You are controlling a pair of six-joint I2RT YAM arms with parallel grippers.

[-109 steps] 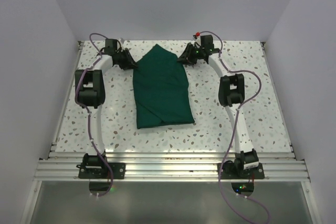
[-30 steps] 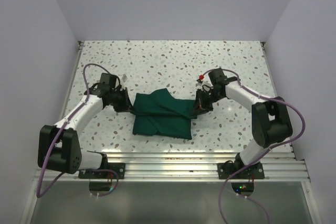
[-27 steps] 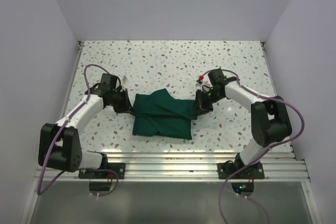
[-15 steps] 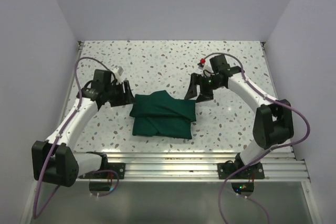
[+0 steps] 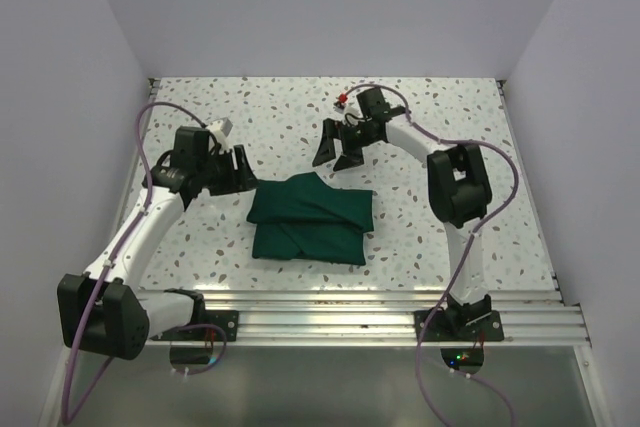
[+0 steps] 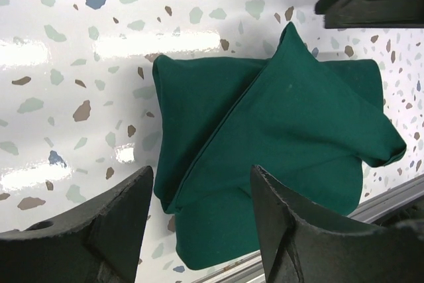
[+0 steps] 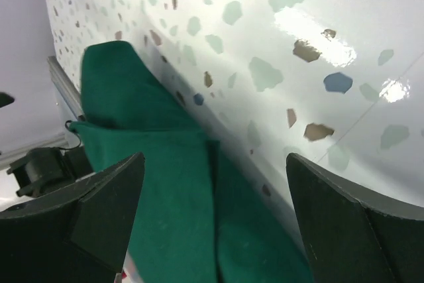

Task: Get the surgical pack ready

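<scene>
Bright, even overhead light, walls washed pale; only faint soft shadows under arms in top view. Glossy table throws white glare patches in both wrist views. Cloth matte, sharp, folds lightly shaded. Close fingers dark, soft-edged; right wrist view tilted, nearest part blurred

Left tool, right tool: both agape

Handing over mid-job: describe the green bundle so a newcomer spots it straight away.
Look at the white speckled table from the overhead camera. Near its middle, between the two arms, lies the surgical pack. It is the only dark green thing there: a folded rectangular cloth bundle with a pointed flap on top, with the left pincer and right pincer open and not gripping it.
</scene>
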